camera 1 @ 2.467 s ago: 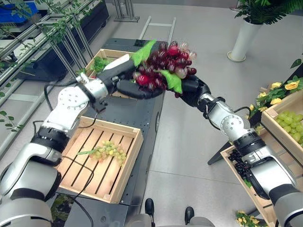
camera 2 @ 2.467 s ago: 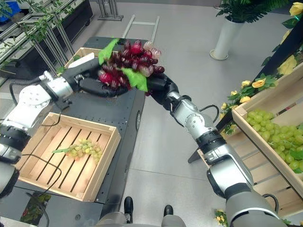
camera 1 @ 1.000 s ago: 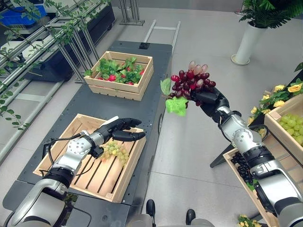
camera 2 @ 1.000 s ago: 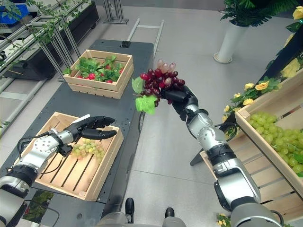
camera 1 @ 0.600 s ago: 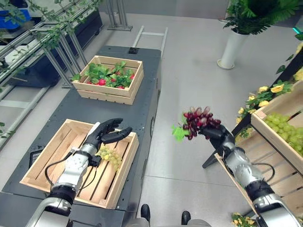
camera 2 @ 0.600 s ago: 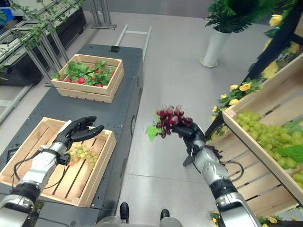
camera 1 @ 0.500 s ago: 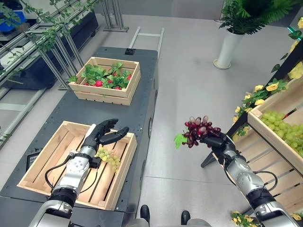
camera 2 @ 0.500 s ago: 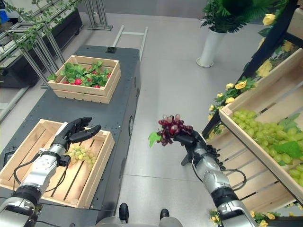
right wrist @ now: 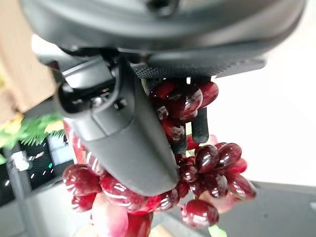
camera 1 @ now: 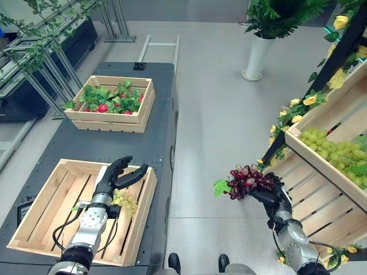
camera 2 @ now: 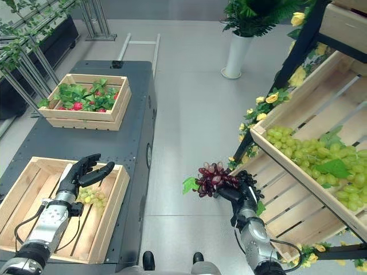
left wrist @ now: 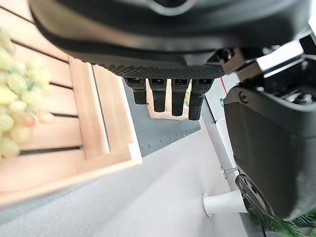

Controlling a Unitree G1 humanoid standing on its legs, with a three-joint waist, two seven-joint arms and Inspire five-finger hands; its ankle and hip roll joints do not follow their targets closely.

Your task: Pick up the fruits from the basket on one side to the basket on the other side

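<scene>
On the robot's left, the near wooden crate (camera 1: 146,197) rests on the dark platform (camera 1: 163,132) and contains one bunch of green grapes (camera 1: 124,201) lying on its slats. The left hand (camera 1: 117,175) hovers above that bunch with fingers straight and spread, holding nothing; the left wrist view confirms extended fingers (left wrist: 172,100) over the crate edge. Farther back on the platform stands a second crate (camera 1: 109,123) filled with leafy greens and red fruit. Moving right across bare floor, the red grape bunch (camera 1: 248,180) hangs in the air in the right hand (camera 1: 270,196), just beside the lower wooden shelf crate (camera 2: 287,223); the right wrist view shows thumb and fingers curled round the cluster. Handling assessment: the bunch is probably light, soft and loosely jointed, so individual grapes may detach or bruise under pressure; the preferred hold is at the stem or cupped beneath the mass, with moderate force. Its green leaf (camera 1: 220,187) dangles freely and may catch on an edge. Obstructions on the right: the upper shelf crate of green grapes (camera 2: 321,160) overhangs the lower one, and the dark rack frame (camera 2: 269,120) with yellow flowers (camera 2: 271,98) stands close alongside. A potted plant in a white vase (camera 1: 257,56) stands well apart.
</scene>
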